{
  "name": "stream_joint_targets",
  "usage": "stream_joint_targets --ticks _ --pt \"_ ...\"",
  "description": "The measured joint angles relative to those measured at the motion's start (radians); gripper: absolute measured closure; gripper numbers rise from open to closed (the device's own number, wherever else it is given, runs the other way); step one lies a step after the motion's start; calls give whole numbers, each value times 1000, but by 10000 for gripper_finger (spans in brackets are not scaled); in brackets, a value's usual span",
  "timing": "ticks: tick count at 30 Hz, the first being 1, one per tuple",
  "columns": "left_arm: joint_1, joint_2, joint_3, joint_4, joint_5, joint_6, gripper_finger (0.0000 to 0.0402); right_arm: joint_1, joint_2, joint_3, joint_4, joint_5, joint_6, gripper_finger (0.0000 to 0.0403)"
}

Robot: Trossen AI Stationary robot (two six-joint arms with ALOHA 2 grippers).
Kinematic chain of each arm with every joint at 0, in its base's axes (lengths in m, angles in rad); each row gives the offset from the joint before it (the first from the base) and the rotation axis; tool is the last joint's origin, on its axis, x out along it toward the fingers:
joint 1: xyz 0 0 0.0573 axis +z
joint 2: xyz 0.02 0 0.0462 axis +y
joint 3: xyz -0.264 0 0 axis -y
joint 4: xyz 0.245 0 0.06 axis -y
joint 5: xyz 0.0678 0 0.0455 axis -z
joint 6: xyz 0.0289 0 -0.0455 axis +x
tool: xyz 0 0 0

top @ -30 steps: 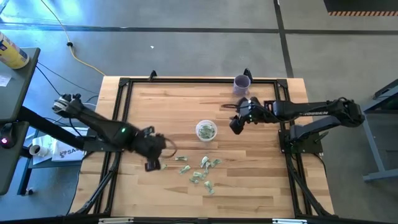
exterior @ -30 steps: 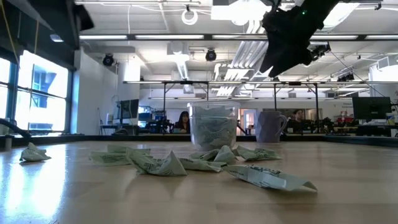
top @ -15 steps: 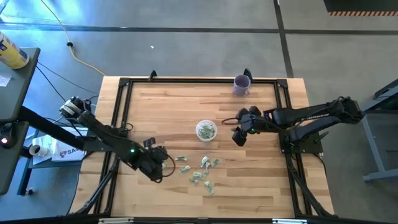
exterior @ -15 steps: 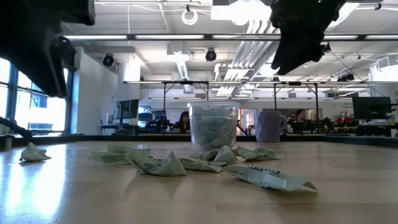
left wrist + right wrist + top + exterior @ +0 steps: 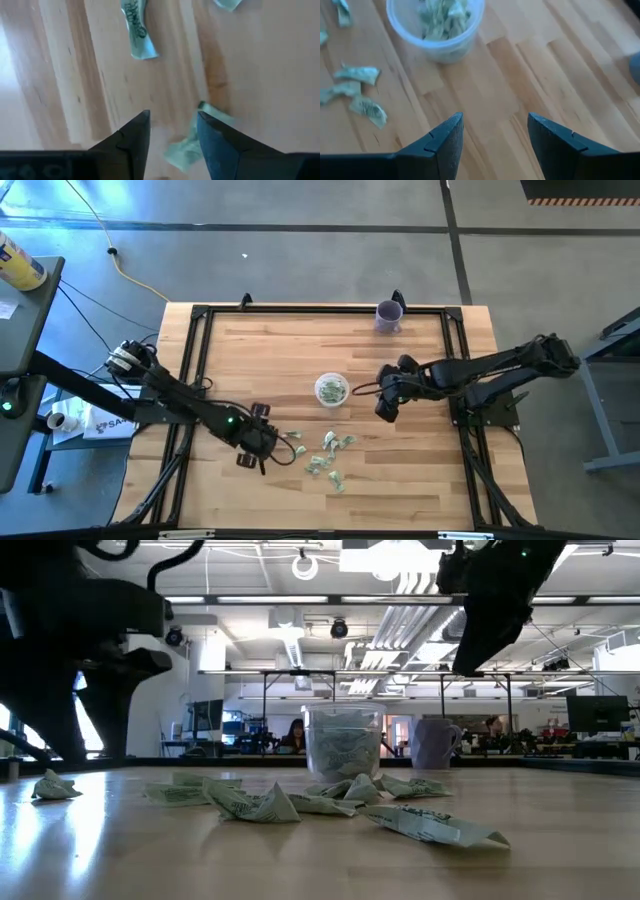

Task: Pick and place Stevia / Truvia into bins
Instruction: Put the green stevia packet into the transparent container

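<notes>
Left gripper (image 5: 172, 135), fingers apart, low over the pale wooden table (image 5: 250, 350), straddling a crumpled pale-green-and-white paper sweetener packet (image 5: 192, 142) lying between its fingertips; the left wrist view shows this packet, with another packet (image 5: 136, 27) farther ahead. The high view places this gripper (image 5: 262, 448) at the near-left edge of the loose scatter of packets (image 5: 325, 455). Right gripper (image 5: 495, 142), fingers apart and empty, hangs over bare boards just right of the small round clear plastic cup (image 5: 331, 389), which holds packets (image 5: 442, 15). The low view shows the cup (image 5: 343, 748) upright behind the scatter, a purple cup (image 5: 435, 744) beyond it.
</notes>
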Motion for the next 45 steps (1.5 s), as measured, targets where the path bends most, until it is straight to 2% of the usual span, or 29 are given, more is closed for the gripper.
stream_joint_targets --ticks 4,8,14,24,32,35,40,43,45 --pt "38 0 -25 -3 55 106 221 0 47 0 13 -18 -19 189" --pt "73 0 -28 -4 152 169 224 0 89 0 38 -19 6 191" --pt "55 -1 -5 -82 295 213 223 0 129 0 70 -19 13 188" --pt "51 -1 -7 -85 359 220 222 0 136 0 85 18 10 182" --pt "52 -3 -90 62 332 208 223 -1 136 0 85 34 10 183" --pt "51 -5 -104 72 307 208 237 -1 136 0 79 34 10 182" --pt "51 -5 -116 94 251 207 308 -1 136 0 63 37 10 182" --pt "62 -4 -117 129 172 207 362 -1 136 0 61 39 9 182" --pt "86 -3 -115 151 126 196 379 -1 136 0 61 39 10 183"
